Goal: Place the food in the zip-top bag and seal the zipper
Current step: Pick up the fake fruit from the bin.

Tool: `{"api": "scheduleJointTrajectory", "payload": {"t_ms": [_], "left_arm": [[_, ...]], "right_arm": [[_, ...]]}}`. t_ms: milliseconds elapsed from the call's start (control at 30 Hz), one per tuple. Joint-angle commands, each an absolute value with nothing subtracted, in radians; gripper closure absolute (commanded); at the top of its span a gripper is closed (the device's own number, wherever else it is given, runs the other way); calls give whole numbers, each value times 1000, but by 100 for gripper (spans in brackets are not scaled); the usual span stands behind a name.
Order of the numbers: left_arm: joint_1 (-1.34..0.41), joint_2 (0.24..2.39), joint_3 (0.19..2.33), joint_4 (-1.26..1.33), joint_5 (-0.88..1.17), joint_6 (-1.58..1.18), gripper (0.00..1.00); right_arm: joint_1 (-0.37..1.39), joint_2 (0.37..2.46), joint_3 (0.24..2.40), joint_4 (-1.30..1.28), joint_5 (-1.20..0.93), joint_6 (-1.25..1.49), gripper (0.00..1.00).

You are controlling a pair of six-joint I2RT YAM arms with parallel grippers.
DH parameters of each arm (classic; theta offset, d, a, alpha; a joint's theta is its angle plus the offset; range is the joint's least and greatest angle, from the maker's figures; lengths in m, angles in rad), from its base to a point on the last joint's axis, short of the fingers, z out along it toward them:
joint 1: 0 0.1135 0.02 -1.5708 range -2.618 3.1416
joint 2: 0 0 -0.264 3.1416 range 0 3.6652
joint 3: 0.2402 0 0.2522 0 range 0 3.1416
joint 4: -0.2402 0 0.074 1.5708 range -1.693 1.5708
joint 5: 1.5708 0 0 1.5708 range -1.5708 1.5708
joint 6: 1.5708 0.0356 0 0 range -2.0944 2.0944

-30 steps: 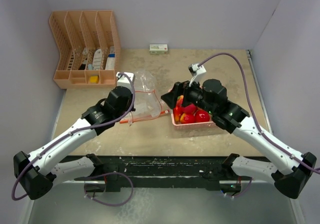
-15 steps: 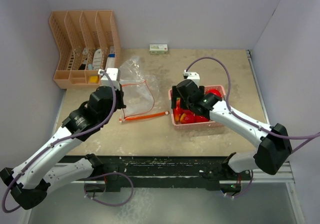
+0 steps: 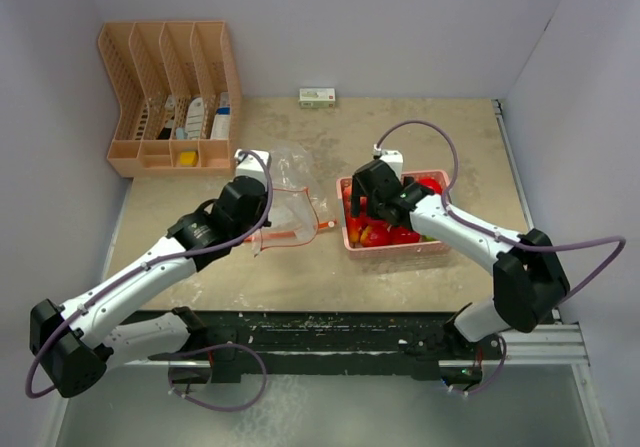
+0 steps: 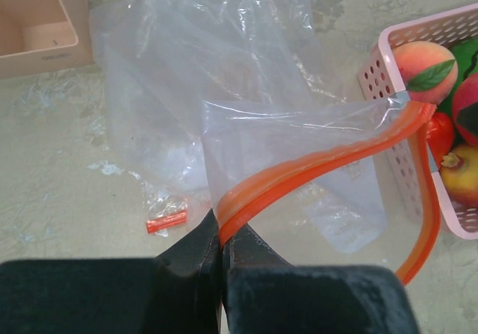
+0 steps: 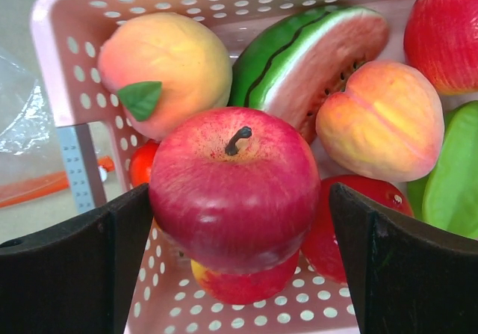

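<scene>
- Right gripper: fingers wide, straddling a glossy red toy apple. Apple sits stem up, top of the pile at the left end of the pink perforated plastic basket. Contact unclear.
- Left gripper: fingers pinched on the orange zipper strip of the clear zip-top bag, just left of the basket. Mouth gapes toward the basket.
- Judgement: right arm is nearer the food, and the apple must rise over the basket's left wall.
- Peach-orange toy peach crowds behind the apple.
</scene>
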State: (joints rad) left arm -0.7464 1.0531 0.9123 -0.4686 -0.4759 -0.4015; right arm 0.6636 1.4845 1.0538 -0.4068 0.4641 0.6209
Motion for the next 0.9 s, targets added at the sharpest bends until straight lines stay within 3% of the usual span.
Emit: {"api": "scheduleJointTrajectory", "payload": {"t_ms": [0,267,400,600,733,867], "left_arm": [[-740,1047,918,-377,-452,-418,100],[-740,1031,908,-371,-436,-427,100],[-741,1028,900,-370,-433,-435,100],[-741,1042,890,-340,-431,-440,100],[-740,1077,908,-324,-421,-434,100],[-740,1104,936,-325,-426,-425,100]], "right_arm": [[638,1474,1020,-337,442,607,0],[628,1472,973,-292,392,585,7],[626,1460,949,-277,373,587,28],[626,1386,944,-304,386,568,72],[626,1260,950,-286,343,485,80],[626,1081,927,-197,114,384,82]]}}
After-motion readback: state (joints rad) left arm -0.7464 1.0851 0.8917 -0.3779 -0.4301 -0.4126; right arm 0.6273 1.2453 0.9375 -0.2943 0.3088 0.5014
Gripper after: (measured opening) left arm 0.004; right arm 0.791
